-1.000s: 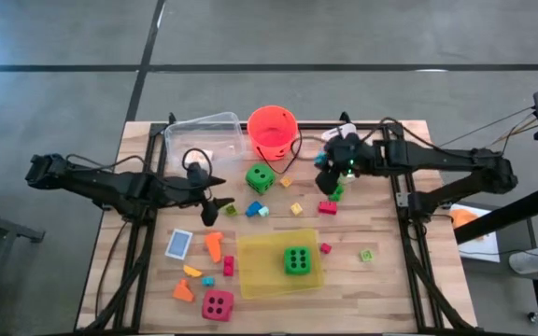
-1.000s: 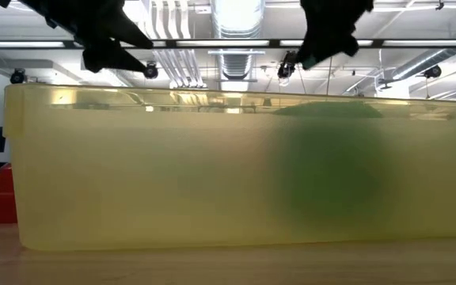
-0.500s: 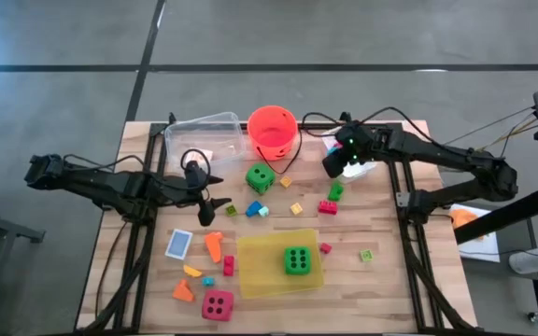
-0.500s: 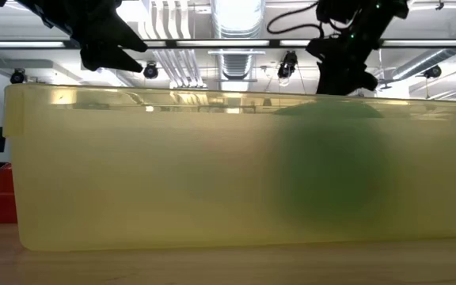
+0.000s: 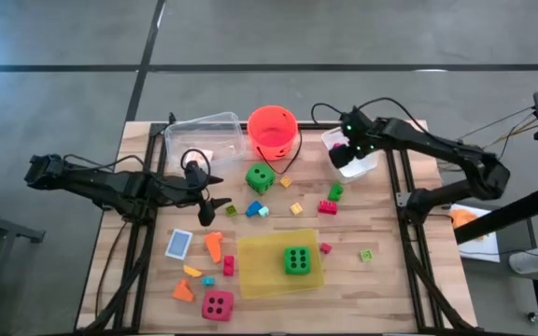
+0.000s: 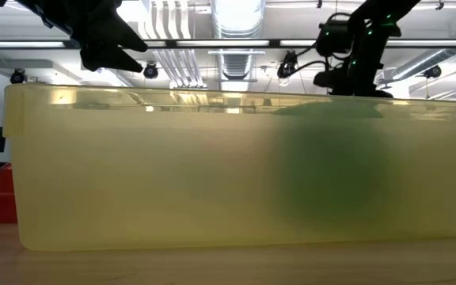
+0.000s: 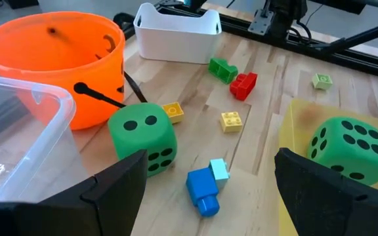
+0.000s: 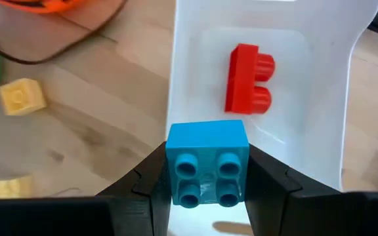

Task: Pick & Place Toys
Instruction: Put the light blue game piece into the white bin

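Wooden slatted tabletop (image 5: 381, 280) on a grey floor; ceiling lights and ducts show beyond in the low view.

Right gripper (image 8: 207, 172) is clenched on a blue brick (image 8: 207, 162), studs facing the wrist camera. It hangs over the near rim of the white bin (image 8: 346, 78), which sits at the back right of the tabletop, just beside the orange-red bucket (image 5: 272, 131). One red brick (image 8: 249, 78) already lies on the bin floor, long axis running away from the gripper.

Key relation: the open floor of the bin lies directly ahead of and below the held brick, so judged from this, the release needs only a short advance over the rim. The right arm is plainly the nearer one to the bin.

Left gripper (image 7: 205, 180) is released, jaws wide, hovering over the left-centre of the tabletop; a green die (image 7: 143, 139) and a blue piece (image 7: 205, 187) lie just ahead of it. A second green die (image 5: 296, 260) sits in the yellow tray (image 5: 250, 271); the pink die (image 5: 218, 304) lies at the front.

No brand, label or readable writing visible.
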